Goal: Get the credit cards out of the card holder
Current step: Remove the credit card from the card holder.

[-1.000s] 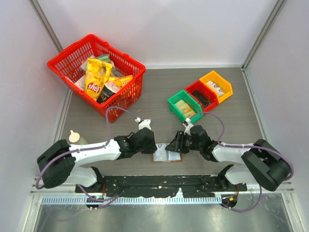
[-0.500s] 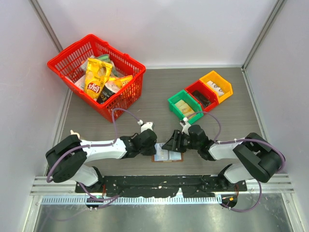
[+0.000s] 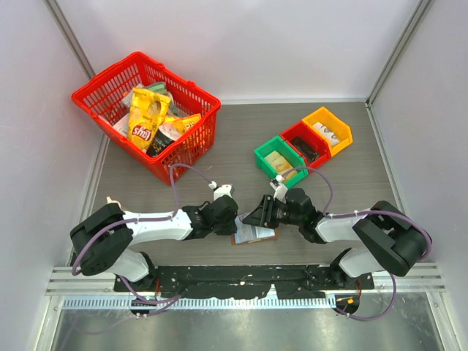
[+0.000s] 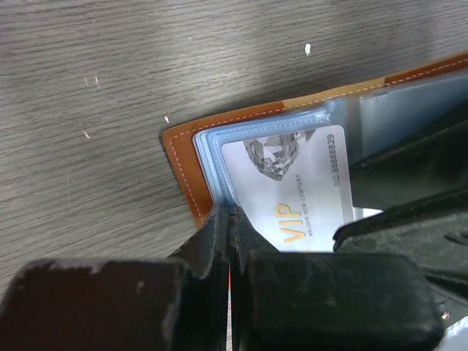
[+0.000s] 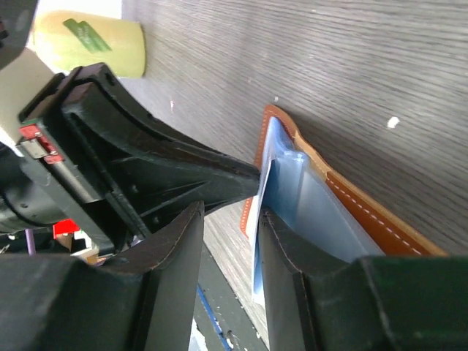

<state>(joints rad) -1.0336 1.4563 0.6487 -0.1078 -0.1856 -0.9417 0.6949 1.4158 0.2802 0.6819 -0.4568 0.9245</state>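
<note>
The card holder [image 3: 257,235] lies open on the table between both arms, brown leather [image 4: 179,155] with pale blue clear sleeves. A white credit card [image 4: 292,191] with gold VIP lettering sits in a sleeve. My left gripper [image 3: 235,225] [image 4: 232,213] is shut on the holder's near-left edge. My right gripper [image 3: 253,217] [image 5: 230,210] reaches in from the right with its jaws apart. A sleeve leaf [image 5: 289,194] stands on edge against one of its fingers [image 5: 281,248]. The holder's brown rim [image 5: 380,217] runs behind that leaf.
A red basket [image 3: 197,142] of snack bags stands at the back left. Green [image 3: 265,155], red [image 3: 294,132] and orange [image 3: 338,121] bins sit at the back right. A pale yellow object [image 5: 91,45] with a green mark lies beyond the left arm.
My left gripper has closed on the holder's edge and its arm has lowered a little. The right jaws narrowed, and a sleeve leaf now stands up off the holder.
</note>
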